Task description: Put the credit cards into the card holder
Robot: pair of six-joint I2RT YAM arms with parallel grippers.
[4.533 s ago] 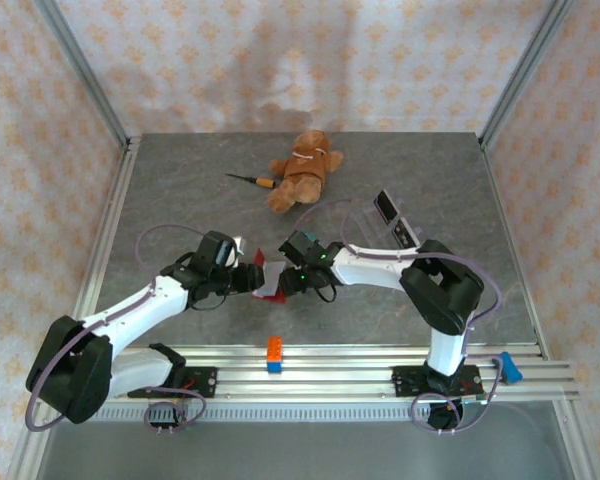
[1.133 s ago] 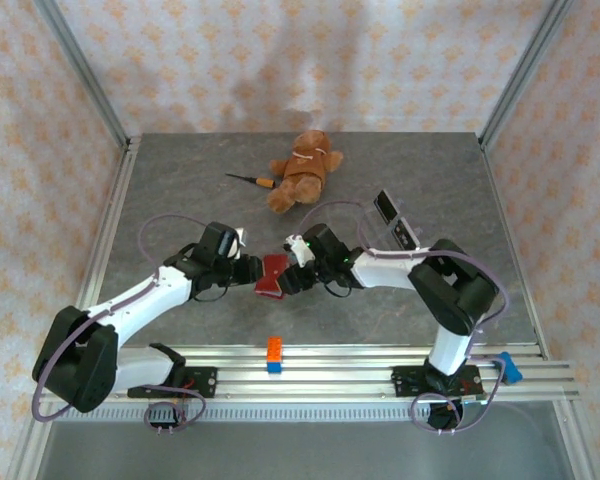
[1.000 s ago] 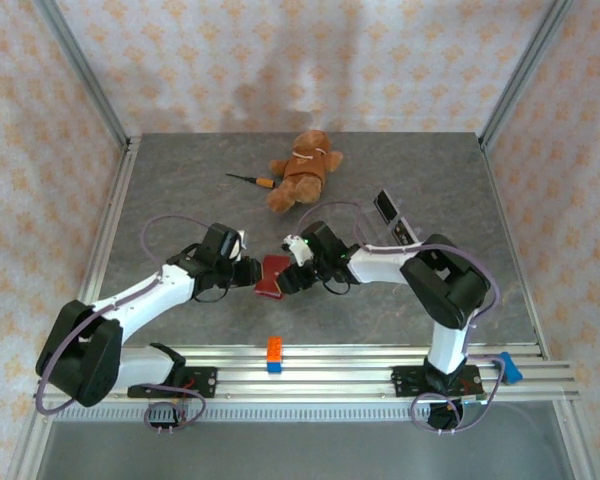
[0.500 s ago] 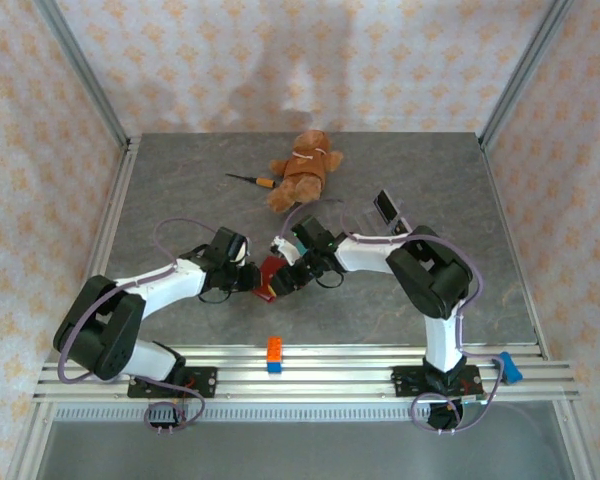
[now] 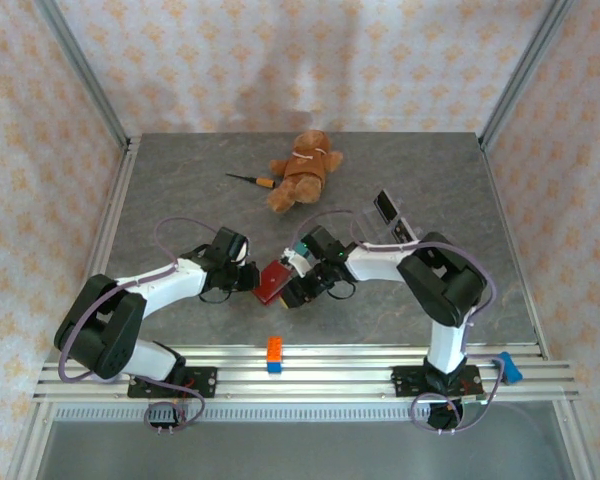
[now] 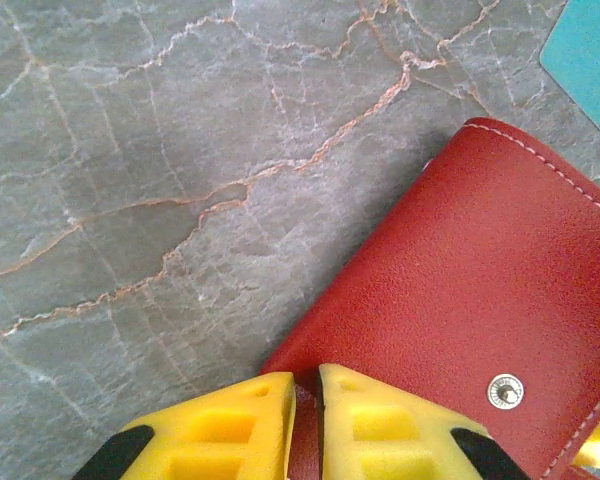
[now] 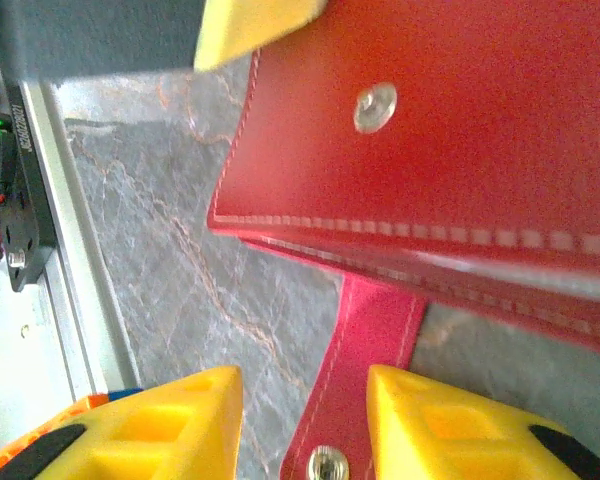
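The dark red card holder [image 5: 273,280] lies closed on the grey table between my two grippers. My left gripper [image 6: 307,385] is shut on the holder's near edge [image 6: 480,290], and red leather shows pinched between its yellow fingers. A corner of a teal credit card [image 6: 588,48] lies on the table just past the holder. My right gripper [image 7: 305,395] is open, its fingers standing either side of the holder's snap tab [image 7: 365,370], which hangs down from the holder's body [image 7: 430,120]. The right-hand finger [image 7: 450,420] is at the tab's edge.
A brown teddy bear [image 5: 303,170] and a small screwdriver [image 5: 252,180] lie at the back. A clear acrylic stand with a dark card [image 5: 393,220] stands at the right. An orange-and-blue block [image 5: 275,353] sits on the front rail [image 5: 360,365], close below the grippers.
Both grippers' jaws have narrowed. The left has closed on the holder's edge. The right gripper has moved toward the near side of the holder, round its tab.
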